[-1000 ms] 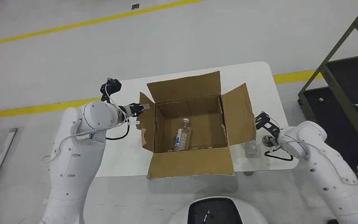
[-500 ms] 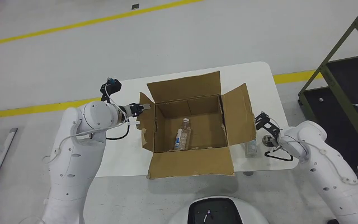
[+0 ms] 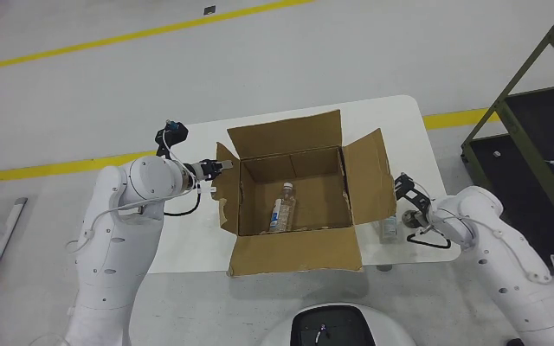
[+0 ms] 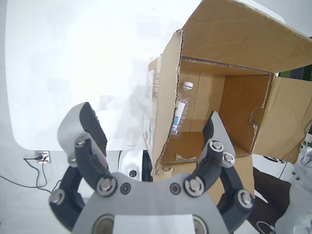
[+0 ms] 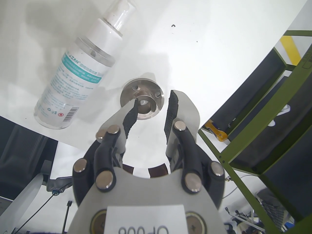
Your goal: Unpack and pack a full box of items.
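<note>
Holds left gripper [image 3: 227, 164] at centre left of top view, fingers [image 4: 93, 122] spread wide; right gripper [image 3: 401, 182] at centre right, narrowly parted.

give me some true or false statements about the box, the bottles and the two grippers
The cardboard box has its flaps open. True.
A clear plastic bottle lies inside the box. True.
The spray bottle stands upright in the box. False: it lies on its side on the table, outside the box.
The left gripper is shut on a flap. False: it is open, clamping nothing.
The right gripper is close to the spray bottle. True.
</note>
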